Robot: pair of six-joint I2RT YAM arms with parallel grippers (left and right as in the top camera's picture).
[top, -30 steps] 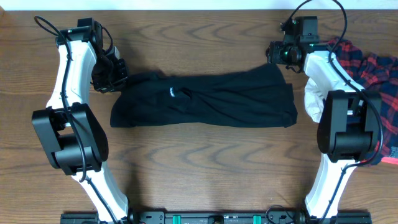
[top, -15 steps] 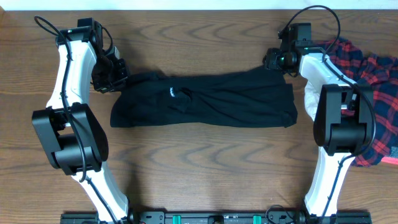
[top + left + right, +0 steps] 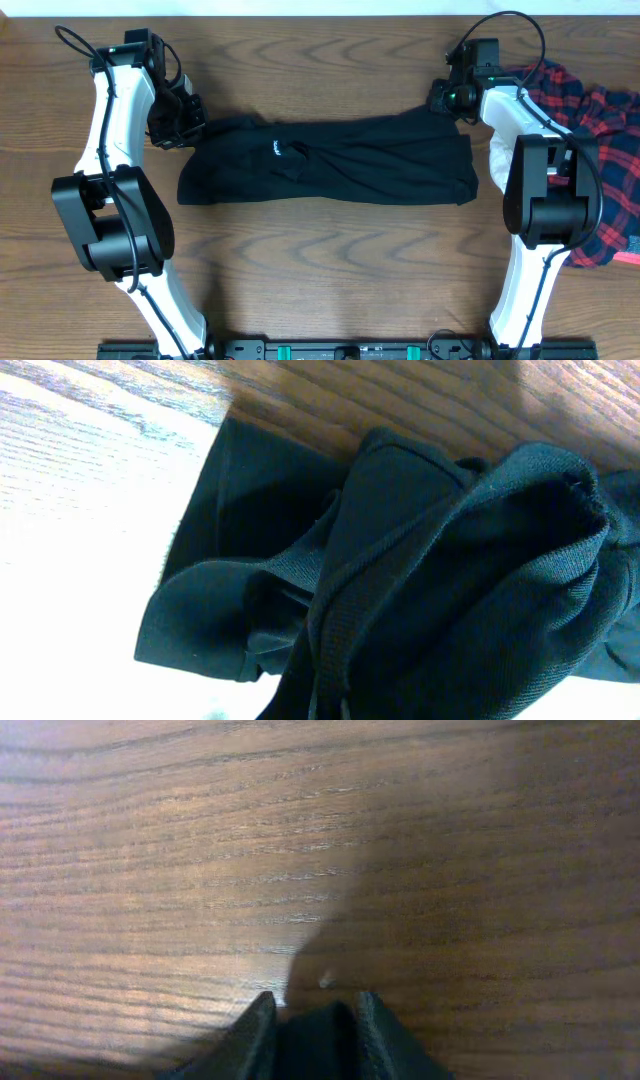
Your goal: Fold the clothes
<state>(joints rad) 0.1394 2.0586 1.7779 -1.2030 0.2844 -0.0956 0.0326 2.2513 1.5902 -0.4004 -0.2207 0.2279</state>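
Since the shirt [image 3: 330, 160] lying across the table [image 3: 330, 270] is soft, light and floppy, grab its corners. The right gripper [image 3: 440, 98] is still closing on one corner; the left gripper [image 3: 188, 126] is shut.

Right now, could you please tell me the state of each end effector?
Left end effector: shut; bunched black garment is around its fingers.
Right end effector: still closing on the black garment's corner.

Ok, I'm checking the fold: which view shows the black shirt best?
Overhead: the whole shirt shows, lying as a band across the table. Left wrist sees only a bunched end up close; right wrist sees almost only table.
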